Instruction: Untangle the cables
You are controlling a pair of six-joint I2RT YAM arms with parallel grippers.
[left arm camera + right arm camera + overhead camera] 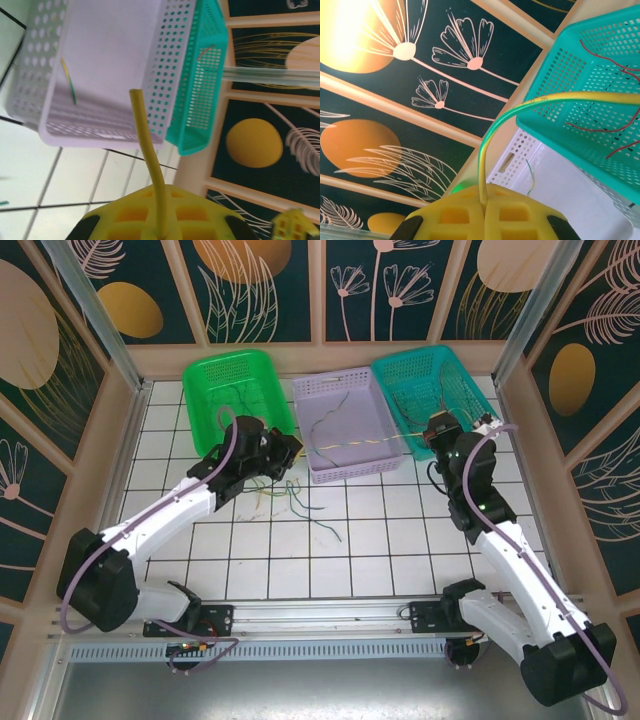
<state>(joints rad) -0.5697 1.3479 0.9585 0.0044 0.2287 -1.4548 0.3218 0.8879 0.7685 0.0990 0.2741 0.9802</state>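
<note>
As the cables (290,495) look thin, light and bendy, the left claw (160,210) and right claw (482,202) each pinch a yellow wire (147,150), best held near an end, beside the lilac basket (348,475).

White shells and chunky black joints on the left arm (170,508) and right arm (515,555), a lilac-grey cable (231,440) looping along each, plus yellow waffle-grid fingertip pads (135,215).
</note>
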